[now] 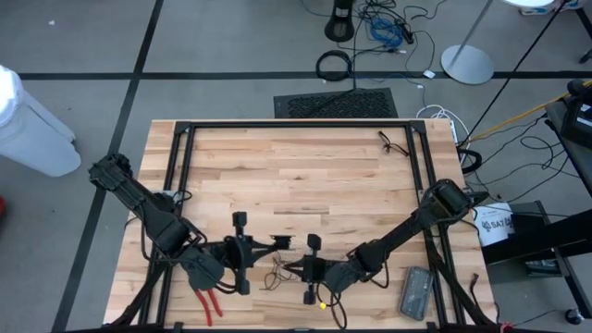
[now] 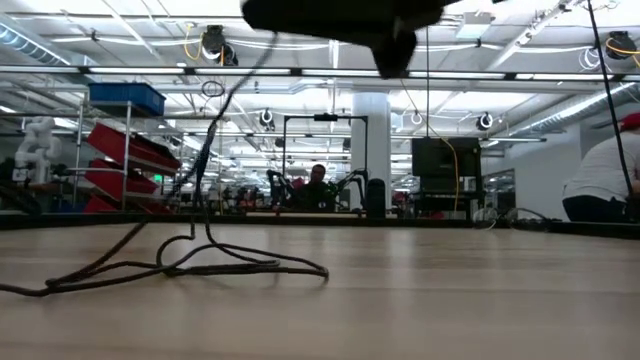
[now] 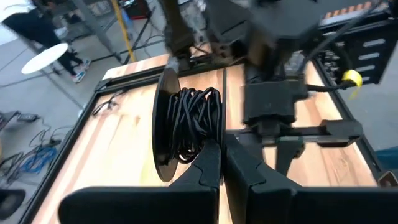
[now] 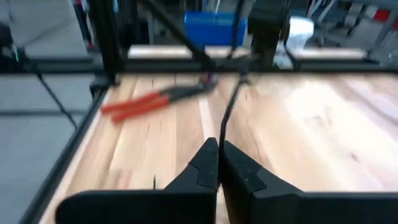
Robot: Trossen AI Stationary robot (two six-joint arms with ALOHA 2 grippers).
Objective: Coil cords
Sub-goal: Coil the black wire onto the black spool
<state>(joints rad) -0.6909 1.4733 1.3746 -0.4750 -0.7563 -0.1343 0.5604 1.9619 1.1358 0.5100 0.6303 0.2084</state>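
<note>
Desk (image 1: 305,176) of pale wood planks carries everything, ringed by a black frame (image 1: 180,148). Both arms reach in from the sides toward the middle of the near edge. The left arm (image 1: 139,203) runs from the left edge, its left gripper (image 3: 221,165) closed tight, fingers pinching the rim of a dark spool (image 3: 163,127) wound with black cord coils (image 3: 194,121), holding it above the desk. The right arm (image 1: 407,231) slants in from the right edge, and the right gripper (image 4: 217,158) is closed on the cord (image 4: 229,115), a thin black strand rising straight out from between its fingertips. On the desk the cord lies in loose loops (image 2: 200,265) near the middle of the near edge, between the two grippers. Red-handled pliers (image 4: 152,99) lie by the near-left corner. A grey box (image 1: 416,291) sits near the near-right corner.
</note>
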